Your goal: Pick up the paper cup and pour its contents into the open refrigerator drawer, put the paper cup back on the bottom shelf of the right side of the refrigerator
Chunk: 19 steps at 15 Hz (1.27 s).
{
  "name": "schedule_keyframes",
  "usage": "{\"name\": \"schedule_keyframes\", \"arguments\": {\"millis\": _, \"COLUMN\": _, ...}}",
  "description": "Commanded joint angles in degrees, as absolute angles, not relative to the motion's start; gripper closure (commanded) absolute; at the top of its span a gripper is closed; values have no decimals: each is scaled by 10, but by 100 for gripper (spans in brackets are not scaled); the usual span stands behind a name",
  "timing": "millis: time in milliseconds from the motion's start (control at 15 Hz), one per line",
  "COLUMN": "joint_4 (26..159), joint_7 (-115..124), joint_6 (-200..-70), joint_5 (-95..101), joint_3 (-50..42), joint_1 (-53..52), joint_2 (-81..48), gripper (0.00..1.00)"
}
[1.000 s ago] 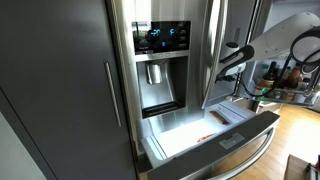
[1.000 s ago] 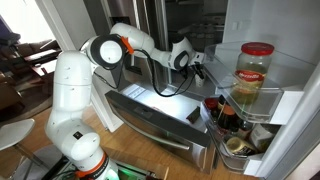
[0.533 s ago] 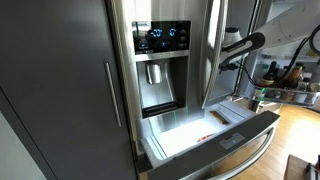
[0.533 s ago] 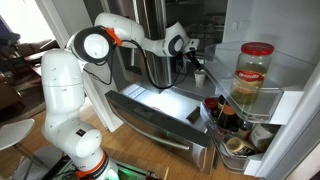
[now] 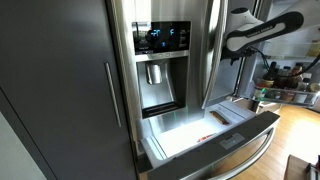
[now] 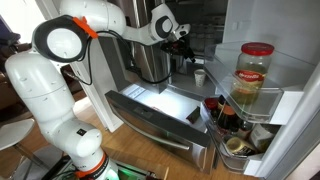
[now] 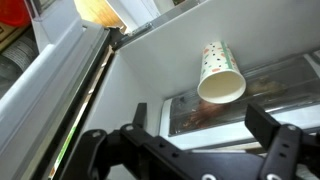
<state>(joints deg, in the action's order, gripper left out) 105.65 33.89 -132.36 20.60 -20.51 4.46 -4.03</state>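
The refrigerator (image 5: 165, 60) is a stainless-steel French-door unit with a blue-lit display panel (image 5: 161, 37) above its dispenser recess (image 5: 157, 88). Dark grey cabinet panels (image 5: 55, 90) flank it, and a wood floor (image 5: 297, 125) shows to one side. The refrigerator drawer (image 5: 225, 145) is pulled out at the bottom. Its bright white interior is lit, and its curved bar handle runs along the steel front.

In an exterior view the white arm (image 6: 105, 15) reaches from its base into the upper compartment. The open door beside it carries a red-lidded jar (image 6: 254, 75) on its shelf, with bottles (image 6: 222, 115) on the shelf below.

The paper cup (image 7: 220, 72), white with small dots, sits on a white shelf inside the refrigerator with its mouth turned toward the wrist camera. In an exterior view it shows as a small white shape (image 6: 200, 75) near the door shelves.

The gripper (image 7: 200, 132) hangs above the cup and apart from it, with its jaws spread wide and nothing between them.
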Motion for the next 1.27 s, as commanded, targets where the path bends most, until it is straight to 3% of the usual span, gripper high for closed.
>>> {"name": "schedule_keyframes", "arguments": {"millis": 0, "joint_4": 1131, "joint_7": 333, "joint_6": -1304, "joint_5": 232, "joint_3": -176, "joint_1": 73, "joint_2": 39, "gripper": 0}}
{"name": "schedule_keyframes", "arguments": {"millis": 600, "joint_4": 1202, "joint_7": 369, "joint_6": -1270, "joint_5": 236, "joint_3": -137, "joint_1": 145, "joint_2": 118, "gripper": 0}}
{"name": "schedule_keyframes", "arguments": {"millis": 1200, "joint_4": 1210, "joint_7": 360, "joint_6": -1208, "joint_5": 199, "joint_3": -125, "joint_1": 159, "joint_2": 113, "gripper": 0}}
